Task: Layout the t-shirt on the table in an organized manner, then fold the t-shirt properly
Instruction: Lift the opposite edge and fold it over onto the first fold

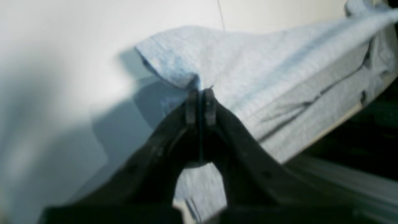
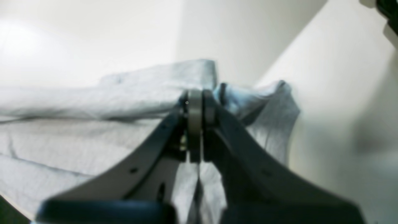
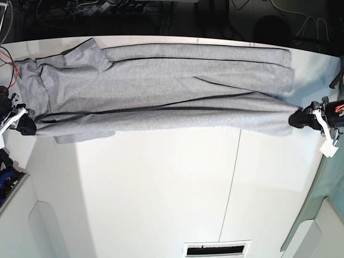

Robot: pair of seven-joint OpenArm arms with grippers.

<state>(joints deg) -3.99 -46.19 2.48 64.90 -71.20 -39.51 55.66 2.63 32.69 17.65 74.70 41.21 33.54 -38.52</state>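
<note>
The light grey t-shirt (image 3: 161, 88) lies folded lengthwise into a long band across the far part of the white table (image 3: 161, 188), pulled taut between both grippers. At the band's right end in the base view, my left gripper (image 3: 296, 119) is shut on a pinched edge of cloth. The left wrist view shows its jaws (image 1: 200, 93) pressed together on the t-shirt (image 1: 264, 71). My right gripper (image 3: 27, 127) is shut on the band's left end, where the sleeves bunch. In the right wrist view, the jaws (image 2: 199, 96) clamp the t-shirt (image 2: 93, 102). No lettering shows.
A thin dark seam (image 3: 234, 177) runs down the table. A slotted vent (image 3: 217, 250) sits at the near edge. Cables and dark gear (image 3: 118, 8) lie beyond the far edge, close to the shirt. Red wires (image 3: 8, 59) hang at the left, and a white tag (image 3: 329, 149) at the right.
</note>
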